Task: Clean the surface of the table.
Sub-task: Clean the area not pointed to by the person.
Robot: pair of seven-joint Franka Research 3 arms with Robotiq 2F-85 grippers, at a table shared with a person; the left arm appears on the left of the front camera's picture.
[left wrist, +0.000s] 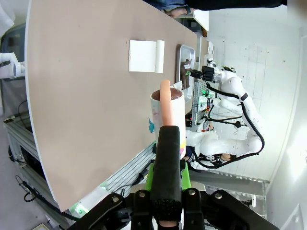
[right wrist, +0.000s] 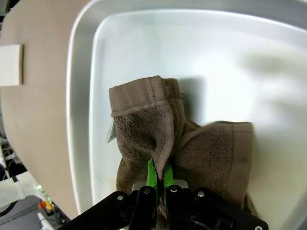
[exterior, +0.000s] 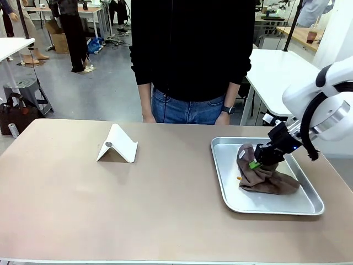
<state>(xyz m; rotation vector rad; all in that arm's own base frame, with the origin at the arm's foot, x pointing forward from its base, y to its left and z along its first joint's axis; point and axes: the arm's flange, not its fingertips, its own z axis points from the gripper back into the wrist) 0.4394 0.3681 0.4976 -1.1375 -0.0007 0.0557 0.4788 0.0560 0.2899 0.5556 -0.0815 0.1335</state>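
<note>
The table (exterior: 110,199) has a matte tan top. At its right end, a brown cloth (exterior: 265,178) lies bunched in a shiny metal tray (exterior: 226,182). My right gripper (exterior: 256,163) is shut on a raised fold of it. In the right wrist view the green pads (right wrist: 152,177) pinch that fold of the cloth (right wrist: 144,124) above the tray (right wrist: 216,62). My left gripper (left wrist: 167,130) is shut on the salmon-pink handle of a white cup (left wrist: 165,115), held beyond the table's edge (left wrist: 86,120).
A white folded stand (exterior: 117,144) sits on the table left of centre, also seen as the stand (left wrist: 146,56) in the left wrist view. A person in black stands at the far edge, hands (exterior: 223,117) hanging by the table. A white table (exterior: 276,72) is behind on the right.
</note>
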